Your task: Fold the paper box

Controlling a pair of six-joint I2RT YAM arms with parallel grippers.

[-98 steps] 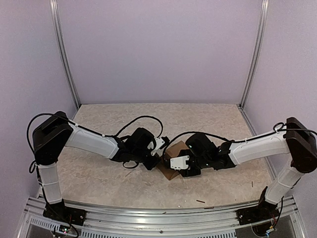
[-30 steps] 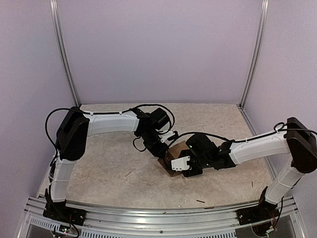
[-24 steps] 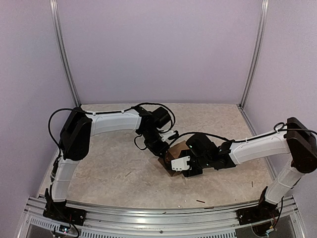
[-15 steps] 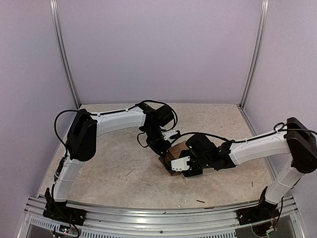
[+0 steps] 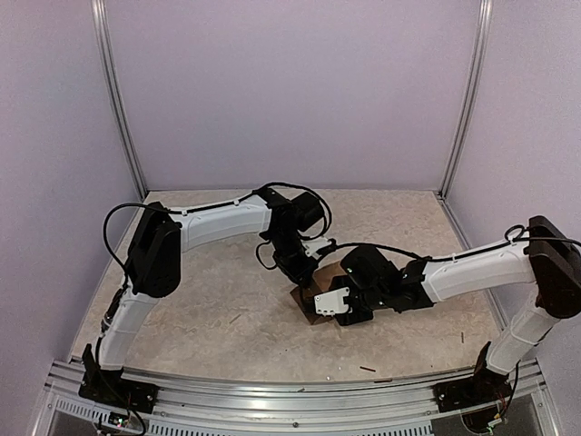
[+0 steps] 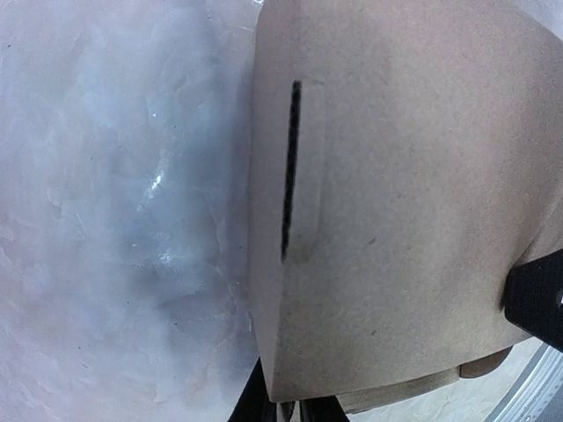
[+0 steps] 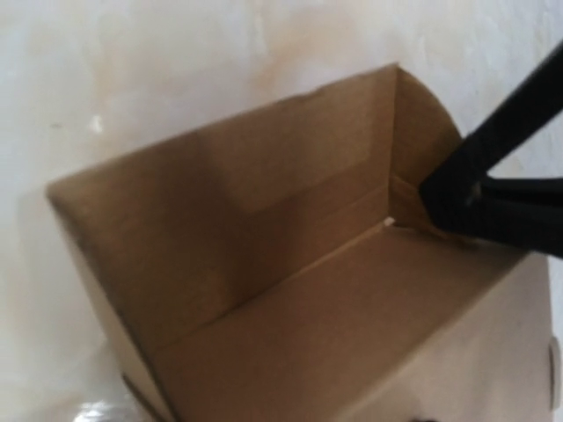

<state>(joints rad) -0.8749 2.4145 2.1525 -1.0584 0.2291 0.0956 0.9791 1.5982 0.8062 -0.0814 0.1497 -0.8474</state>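
A ribbed metal rail (image 5: 290, 400) runs along the near edge of the bench (image 5: 182, 309), whose top is beige, marbled and somewhat glossy. A thin dark scrap (image 5: 367, 369) lies just beyond the rail.

Farther in, near mid-bench, the box (image 5: 309, 298) is found. It is plain brown cardboard, matt and fibrous, and partly folded, with flat rectangular walls and creased corners. It is held by the right hand (image 5: 327, 309), extended from the right with its jaws set wide across it.

In the left wrist view a dark finger (image 6: 537, 299) is pressed against the edge of one panel. That panel carries a narrow straight slot (image 6: 289, 167).

In the right wrist view the box is open toward the camera. A long back wall, a floor panel and a rounded end flap (image 7: 424, 123) are seen.

The left hand (image 5: 310, 266) is placed just behind the box. Its dark tip is set inside the box, against the end flap. Whether its jaws are closed or parted cannot be told.

Beyond the bench, a smooth lilac wall (image 5: 290, 91) is framed by aluminium uprights (image 5: 118, 109).
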